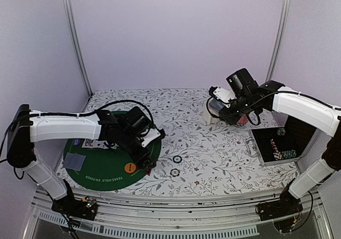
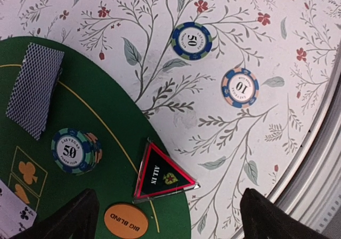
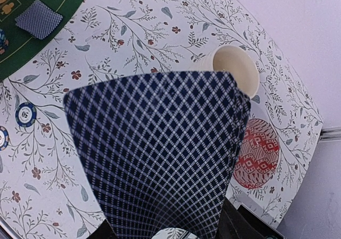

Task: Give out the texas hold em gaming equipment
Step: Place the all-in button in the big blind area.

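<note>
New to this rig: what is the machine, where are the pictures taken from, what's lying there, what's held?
Two white robot arms with two-finger pincers stand at the table's near edge. One camera looks down from behind them; one sits on each wrist. The left pincer is open and empty above a round green mat bearing a black-and-red triangular marker, an orange disc, a chip stack and a blue-backed card pile. Two striped chips lie on the floral cloth. The right pincer grips a fan of blue-backed cards above a cream mug and red-patterned dish.
</note>
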